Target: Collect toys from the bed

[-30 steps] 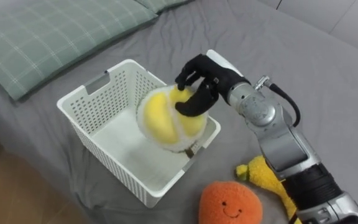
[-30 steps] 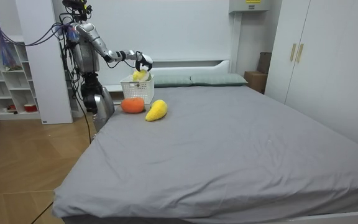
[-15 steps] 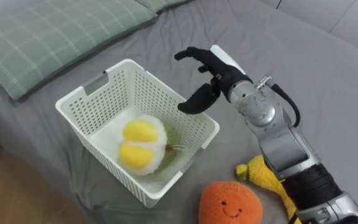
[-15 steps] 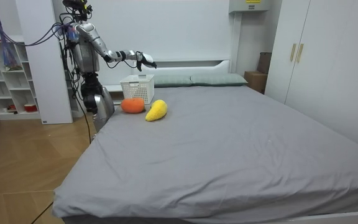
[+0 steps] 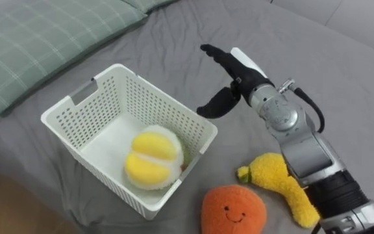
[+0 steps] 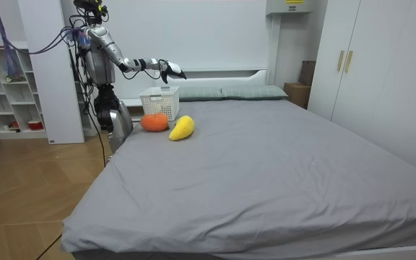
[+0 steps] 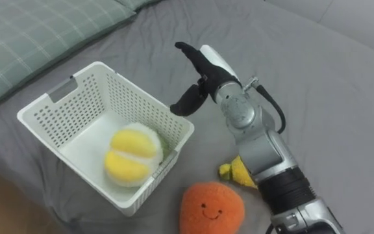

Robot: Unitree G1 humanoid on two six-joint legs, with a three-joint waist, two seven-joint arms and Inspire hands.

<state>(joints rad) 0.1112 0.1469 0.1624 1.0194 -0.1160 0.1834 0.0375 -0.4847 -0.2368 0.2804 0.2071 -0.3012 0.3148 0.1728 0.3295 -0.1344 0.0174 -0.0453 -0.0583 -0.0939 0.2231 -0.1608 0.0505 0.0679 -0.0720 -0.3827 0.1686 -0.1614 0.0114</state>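
Note:
A white slatted basket stands on the grey bed. Inside it lies a round yellow and white plush toy. My right hand hovers above the basket's far right corner, fingers straight and spread, holding nothing. An orange round plush with a smiling face rests on the bed near the basket's right side. Beside it, under my right forearm, lies a yellow plush.
A green checked pillow lies left of the basket at the head of the bed. In the room view I stand at the bed's corner by a white shelf unit; wardrobes line the room view's right.
My right hand let go of the yellow and white plush, which dropped into the basket; the hand opened and lifted up and away. The eye views shifted slightly.

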